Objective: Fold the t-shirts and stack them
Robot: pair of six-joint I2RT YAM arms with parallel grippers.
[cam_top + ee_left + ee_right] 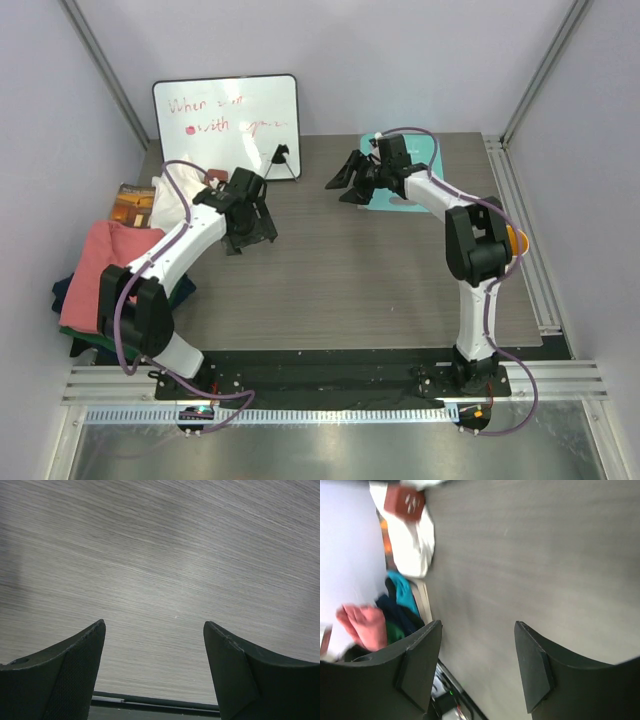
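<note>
T-shirts are heaped in front and left of the whiteboard [226,122], spilling past the table's [360,280] left edge; what's under them can't be seen. Salmon-pink shirt [98,268] is on top. Navy shirt [63,293] and dark green shirt [88,347] only peek out beneath it. White shirt [168,203] is bunched nearest the whiteboard's lower left corner. Left arm [175,250] crosses the heap and hides its right side. An orange-brown thing [129,204] sits beside the white shirt, can't tell what. Right wrist view is blurred: the heap reads as colour blobs, with a red-brown patch [404,501] on white cloth, unreadable. Whiteboard writing is faint, not legible.

Left gripper [252,232] is just in front of the whiteboard's lower edge, fingers spread, nothing between them, bare wood grain below in its wrist view. Right gripper [343,185] is just right of the whiteboard, fingers spread too, empty. Teal mat [425,150] lies further right, partly covered by the right arm [470,230]. Wide bare tabletop lies in front of the whiteboard between the arms. A metal rail [525,240] runs along the table's right edge.
</note>
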